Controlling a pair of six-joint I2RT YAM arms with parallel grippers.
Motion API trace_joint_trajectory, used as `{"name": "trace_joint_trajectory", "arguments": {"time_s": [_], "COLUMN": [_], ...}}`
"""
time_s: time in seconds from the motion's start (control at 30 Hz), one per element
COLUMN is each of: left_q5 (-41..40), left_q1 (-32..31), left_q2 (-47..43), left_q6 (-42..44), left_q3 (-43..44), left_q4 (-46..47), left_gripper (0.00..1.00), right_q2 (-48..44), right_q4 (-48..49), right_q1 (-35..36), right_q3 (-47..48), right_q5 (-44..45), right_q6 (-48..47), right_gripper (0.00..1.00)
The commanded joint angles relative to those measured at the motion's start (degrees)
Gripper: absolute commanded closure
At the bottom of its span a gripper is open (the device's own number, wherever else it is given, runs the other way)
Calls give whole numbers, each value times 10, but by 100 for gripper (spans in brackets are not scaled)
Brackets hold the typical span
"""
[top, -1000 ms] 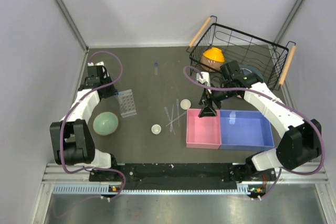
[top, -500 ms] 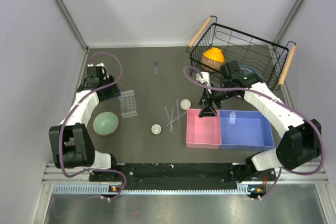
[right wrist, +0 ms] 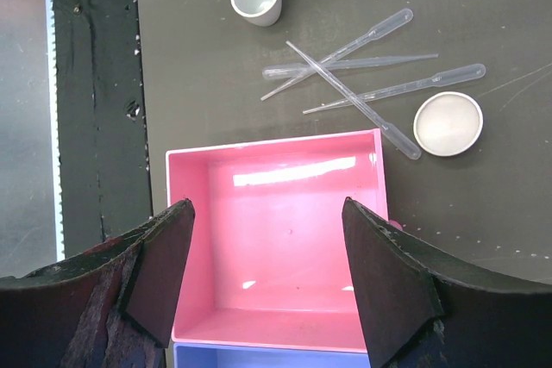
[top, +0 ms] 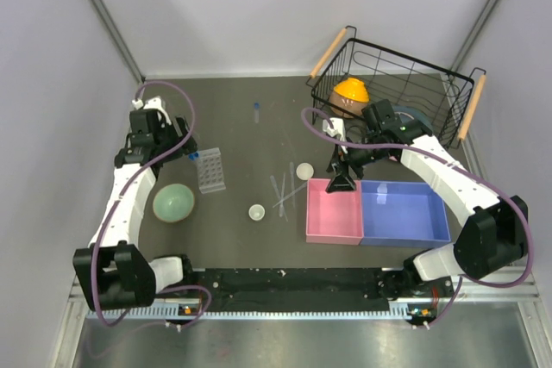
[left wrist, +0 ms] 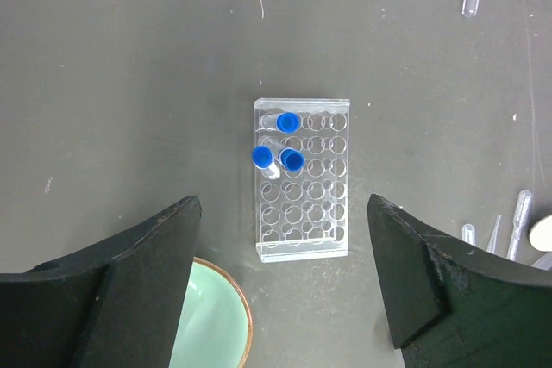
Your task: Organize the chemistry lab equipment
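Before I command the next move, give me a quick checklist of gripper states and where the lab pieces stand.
1. Left gripper open and empty: ok.
2. Right gripper open and empty, above the pink bin: ok.
3. Tube rack flat on the table: ok.
4. Three blue-capped tubes seated straight: not ok, one at the rack's edge looks tilted.
5. Pipettes tidied: not ok, loose and crossed on the table.
6. Loose tube racked: not ok, lying far from the rack.
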Motion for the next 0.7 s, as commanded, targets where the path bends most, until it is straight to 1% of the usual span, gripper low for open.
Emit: {"name": "trace_joint_trajectory", "arguments": {"time_s": [0.0,0.13,0.3,0.33,0.37,0.43,0.5,0.53,0.57,0.67], "left_q5": [15,33,79,87,118,152,193,197,199,184], "left_q1": [-1,-1,-1,-1,0,-1,-3,-5,-13,-47], "left_q2": [-37,-72,-84,-81,-78,-69,-59,-46,-38,2], "left_q6": [12,11,0,-3,-5,-13,-43,-59,-64,-72], "left_q3": [18,13,13,18,19,19,17,18,20,41], "left_q4": [-4,-3,8,8,12,31,51,62,66,73], "left_gripper": [15,8,6,6,6,7,6,3,2,2], "right_q2": [5,28,52,54,54,55,55,54,55,55], "right_q4": [9,9,11,11,11,11,12,12,13,18], "right_q1": [-4,-4,-3,-3,-4,-3,-3,-3,-3,-3], "right_q3": [33,65,91,95,97,98,98,98,97,95], "right_q5": [-20,-19,-12,-8,-2,4,13,16,21,30], "right_q6": [8,30,50,53,54,58,58,60,61,66], "right_gripper": [30,30,30,30,30,30,30,30,30,29]}}
